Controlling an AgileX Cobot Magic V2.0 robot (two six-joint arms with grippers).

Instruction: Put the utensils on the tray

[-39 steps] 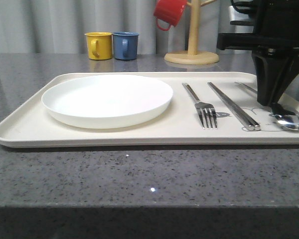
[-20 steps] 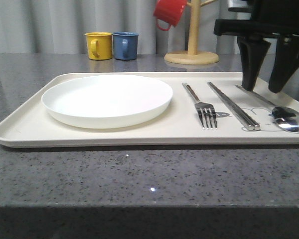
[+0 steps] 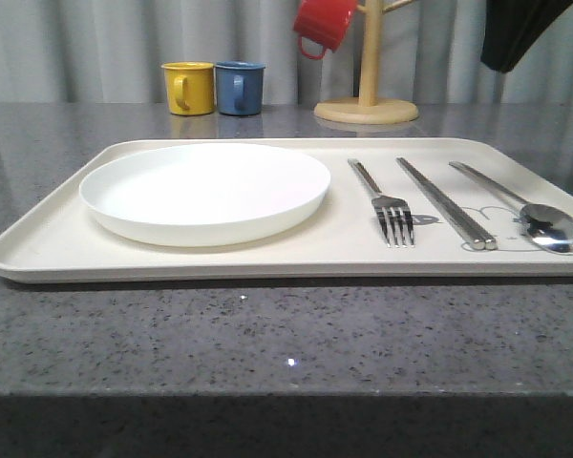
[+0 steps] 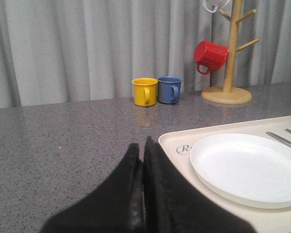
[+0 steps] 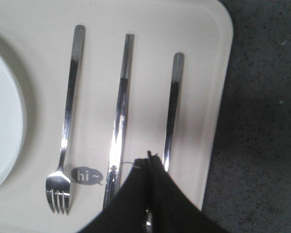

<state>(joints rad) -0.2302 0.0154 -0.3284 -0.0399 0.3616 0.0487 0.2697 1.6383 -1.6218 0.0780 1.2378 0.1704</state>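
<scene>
Lying parallel on tray [image 3: 267, 258]: fork [image 3: 384, 201], chopsticks [image 3: 446, 202], spoon [image 3: 525, 212], handles pointing away.

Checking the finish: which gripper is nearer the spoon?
Right. The right gripper hangs shut well above the spoon on the tray; the left gripper sits shut off the tray's left side.

Front camera low at the surface [image 3: 267, 324] edge, facing the tray [image 3: 48, 250], left wrist camera low beside it, looking across, right wrist camera above, looking straight down, all sharing the tray
</scene>
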